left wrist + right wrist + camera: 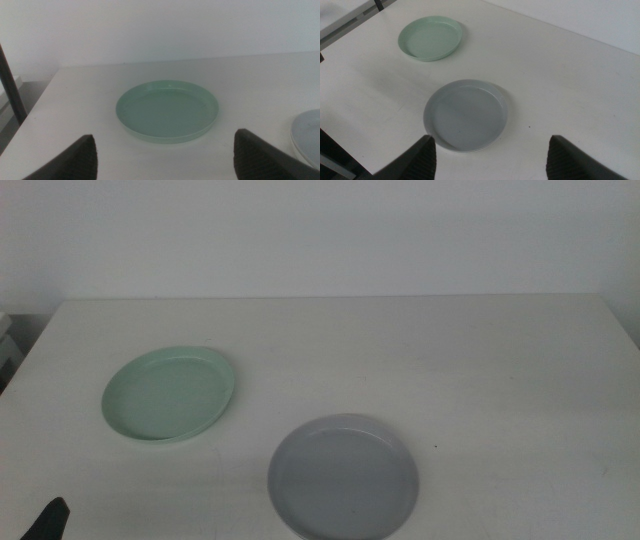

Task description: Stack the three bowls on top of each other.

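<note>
We are seeing two of the bowls on the white table [420, 350], both lying flat and well apart from each other. The mint green bowl [170, 395] is sitting toward the left side of the middle view, and the grey bowl [343, 477] is sitting nearer the front, close to the centre, with its front rim cut by the picture's bottom edge. Neither bowl is carrying anything inside, and nothing is stacked. A white bowl is not showing in any of the three views.

The left gripper [165, 157] is hanging above the table with its two dark jaws spread wide – they are holding nothing and touching nothing. Between the jaws, in the left wrist view, the mint green bowl [167, 111] is lying ahead of them, and the edge of the grey bowl [307, 137] is showing at the side. In the middle view only a small dark tip of this gripper [48, 520] is appearing at the bottom left corner.

The right gripper [490, 155] is also released – its jaws are standing far apart, empty, above the table. In the right wrist view the grey bowl [466, 114] is lying just ahead of the jaws, and the mint green bowl [430, 38] is lying farther away. This gripper is not appearing in the middle view.
</note>
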Available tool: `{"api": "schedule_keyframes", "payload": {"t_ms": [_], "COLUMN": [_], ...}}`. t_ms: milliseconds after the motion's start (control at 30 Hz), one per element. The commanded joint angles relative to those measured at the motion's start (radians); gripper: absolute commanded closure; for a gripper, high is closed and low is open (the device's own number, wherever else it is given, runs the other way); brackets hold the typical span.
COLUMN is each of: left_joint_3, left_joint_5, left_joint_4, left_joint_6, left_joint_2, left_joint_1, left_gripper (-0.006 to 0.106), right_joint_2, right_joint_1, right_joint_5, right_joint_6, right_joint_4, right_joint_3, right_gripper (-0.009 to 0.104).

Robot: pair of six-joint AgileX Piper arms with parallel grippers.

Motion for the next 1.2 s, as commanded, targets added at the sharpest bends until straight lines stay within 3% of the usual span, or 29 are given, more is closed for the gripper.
{"api": "schedule_keyframes", "payload": {"t_ms": [0,433,600,867,1167], "left_joint_3": [-0.005,-0.006,-0.056,-0.321,-0.793], "left_joint_5": [-0.080,-0.082,-0.108,-0.077,0.286], "left_joint_4": [-0.007,0.003,-0.082,-0.151,-0.150], "left_joint_6": [-0.009,-0.007,-0.073,-0.094,-0.090], "left_joint_2": [-0.008,-0.002,0.104,0.480,0.900], "left_joint_1": [0.002,0.152,0.224,0.250,0.250], "left_gripper": [-0.004,-0.004,-0.004,-0.004,-0.004], "right_joint_2": [0.004,0.004,0.004,0.004,0.004], "right_joint_1": [-0.008,-0.008,-0.008,-0.008,-0.008], "right_joint_5": [-0.063,-0.063,-0.063,-0.063,-0.063], "right_joint_6": [-0.005,-0.005,-0.005,-0.005,-0.005], "right_joint_4": [0.000,0.000,0.000,0.000,0.000], "right_joint_3": [-0.021,-0.021,-0.021,-0.021,-0.021], "right_gripper": [0.039,0.039,0.039,0.039,0.039]}}
